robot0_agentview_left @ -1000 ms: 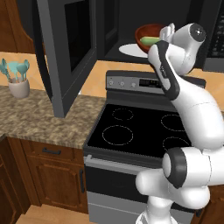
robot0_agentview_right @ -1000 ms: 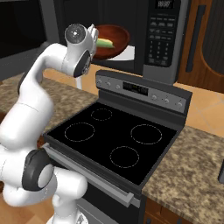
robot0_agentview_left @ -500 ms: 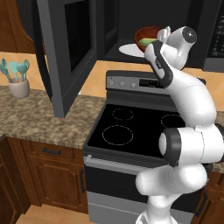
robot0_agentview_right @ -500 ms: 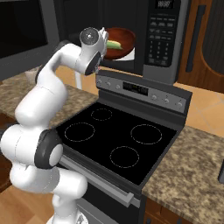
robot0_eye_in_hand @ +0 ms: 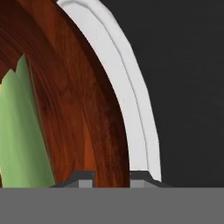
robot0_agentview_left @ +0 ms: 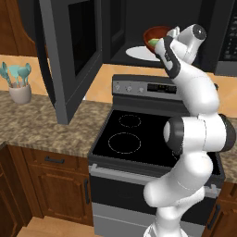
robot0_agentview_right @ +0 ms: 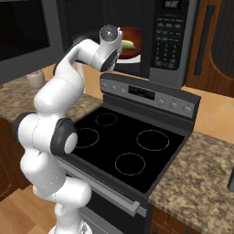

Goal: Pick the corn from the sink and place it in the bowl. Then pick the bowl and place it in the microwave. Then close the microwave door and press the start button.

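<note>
The bowl sits inside the open microwave, over the white turntable; whether it rests on the plate or hangs just above it cannot be told. The corn lies in the bowl, its green husk showing against the wood. In the hand view the hand straddles the bowl's rim, one tip inside the wall and one outside, pinching the rim between them.

Surroundings: the microwave door stands swung wide to the left, projecting out over the granite tabletop and the left edge of the stove. The arm reaches up over the cooktop into the cavity, clear of the door. The button panel is on the right of the cavity, beside the bowl. A pale cup of teal utensils stands on the tabletop far left, well apart from the work. Wooden cabinets run below the tabletop. The four burners are bare of pans.
</note>
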Available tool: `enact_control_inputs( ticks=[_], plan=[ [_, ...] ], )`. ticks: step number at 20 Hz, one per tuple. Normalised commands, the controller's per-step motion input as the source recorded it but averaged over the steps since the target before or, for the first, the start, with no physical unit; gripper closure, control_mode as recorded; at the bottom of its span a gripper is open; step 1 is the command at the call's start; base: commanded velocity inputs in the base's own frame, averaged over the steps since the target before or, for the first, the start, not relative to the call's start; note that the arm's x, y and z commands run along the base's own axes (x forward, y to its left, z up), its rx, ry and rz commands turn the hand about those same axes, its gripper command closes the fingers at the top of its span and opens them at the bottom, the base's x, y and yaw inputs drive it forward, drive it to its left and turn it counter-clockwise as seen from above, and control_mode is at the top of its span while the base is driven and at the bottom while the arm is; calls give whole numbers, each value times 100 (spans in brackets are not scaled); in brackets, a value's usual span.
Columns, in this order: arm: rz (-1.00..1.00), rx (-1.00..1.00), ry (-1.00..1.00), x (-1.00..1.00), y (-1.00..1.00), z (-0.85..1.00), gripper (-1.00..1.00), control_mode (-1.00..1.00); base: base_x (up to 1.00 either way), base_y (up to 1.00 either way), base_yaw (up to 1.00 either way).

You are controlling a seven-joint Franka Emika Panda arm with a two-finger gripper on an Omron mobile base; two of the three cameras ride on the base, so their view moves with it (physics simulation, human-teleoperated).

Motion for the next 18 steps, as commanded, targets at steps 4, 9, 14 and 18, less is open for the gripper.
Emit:
enact_control_inputs(
  ticks=[4,9,14,18],
  plan=[
    [0,-10,0,58,11,-53,-100,-100,0,0,0],
    [0,-8,-7,45,15,-23,-100,-100,0,0,0],
    [0,-6,-34,-7,19,1,-100,-100,0,0,0],
    [0,-4,-44,-63,42,19,-100,-100,0,0,0]
  ],
)
